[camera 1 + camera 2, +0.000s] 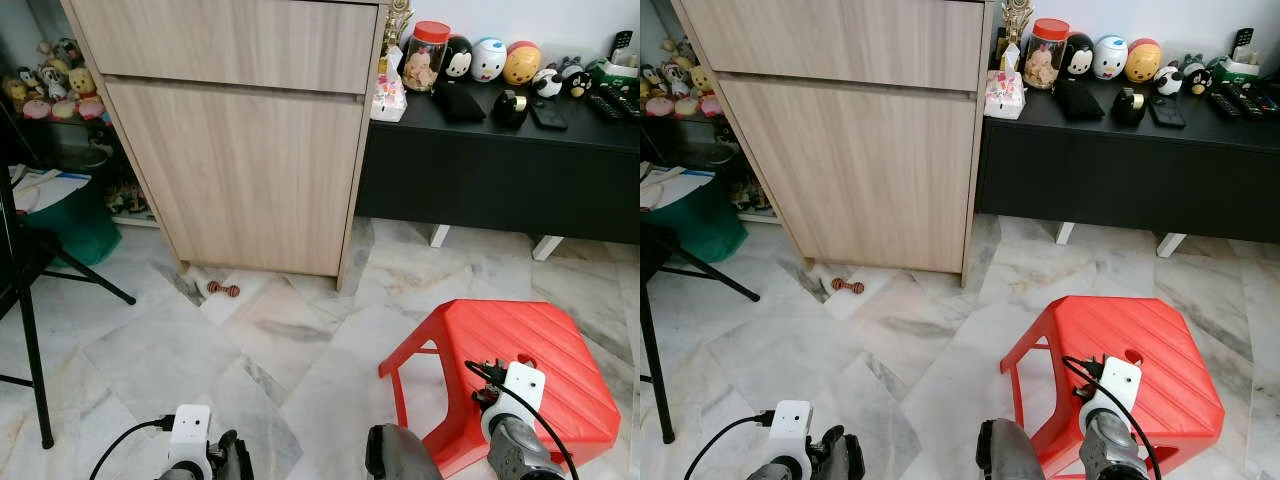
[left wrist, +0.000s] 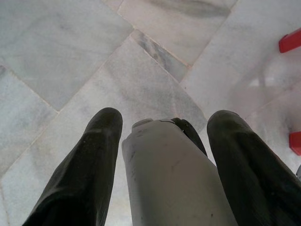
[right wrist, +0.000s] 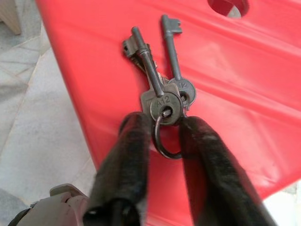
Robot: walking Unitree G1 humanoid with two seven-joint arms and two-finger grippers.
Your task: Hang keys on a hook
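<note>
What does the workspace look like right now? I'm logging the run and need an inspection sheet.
Surface: grey-veined marble floor; red plastic stool.
Job's things: bunch of grey metal keys on a ring, over the stool; hook: nothing seen.
Clutter: small red-brown dumbbell-shaped toy by the light wood cabinet.
Grippers: right gripper jaws shut on the key ring; left gripper open over the floor.
Cables: black wrist cables.
Surroundings: black sideboard with figurines.
</note>
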